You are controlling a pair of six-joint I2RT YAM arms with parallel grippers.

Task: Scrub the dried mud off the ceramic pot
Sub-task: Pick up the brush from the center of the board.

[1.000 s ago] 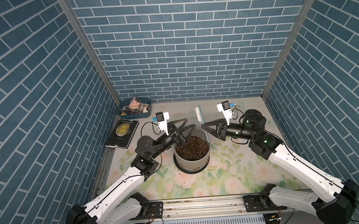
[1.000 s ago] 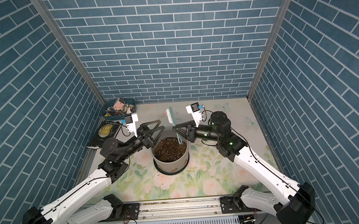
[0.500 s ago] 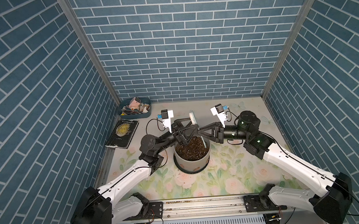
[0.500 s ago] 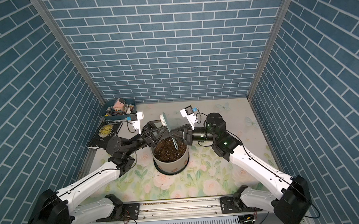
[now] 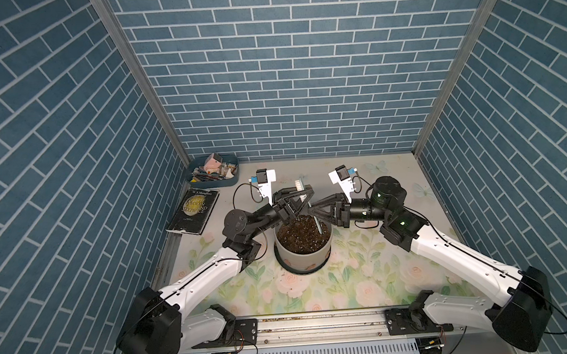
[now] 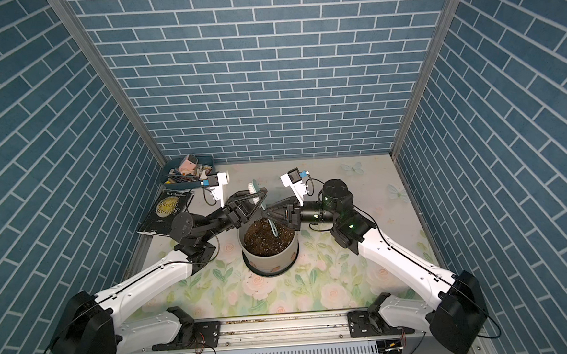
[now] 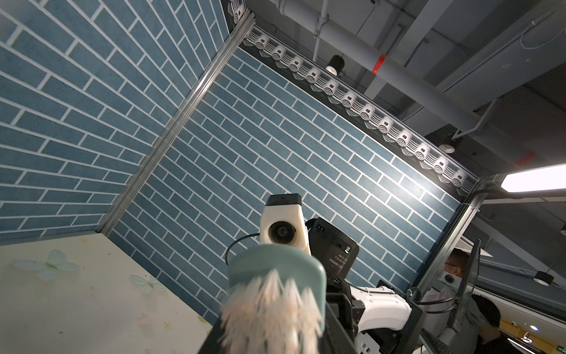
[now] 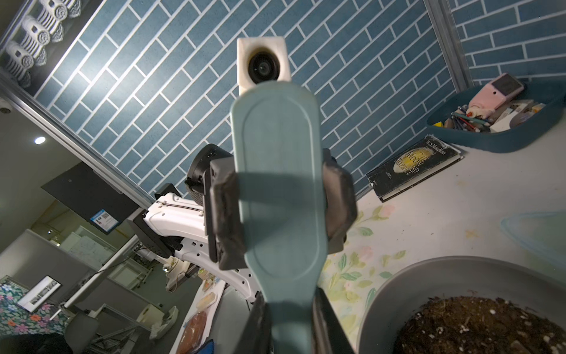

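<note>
Our left gripper point(image 8: 281, 211) clamps the teal brush point(image 8: 275, 147) by its head and our right gripper point(image 8: 291, 328) pinches the handle (both above the soil point(image 5: 299, 241)). Beneath stands the ceramic pot point(image 5: 302, 256), mid-table on the floral mat point(image 5: 349, 281), with dried mud point(image 5: 310, 267) low on its near wall.

Book point(image 8: 413, 167) cover: "W.S. Maugham", "The Moon and Sixpence".

I look steeply down in both top views from high at the front, over the whole bench point(image 5: 366, 280) toward the back wall point(image 5: 286, 83). My left wrist camera sits tight against the brush point(image 7: 275, 306) bristles, tilted upward. The right wrist camera, equally close, faces the brush's back and shares the pot point(image 8: 428, 275) with the top views.
</note>
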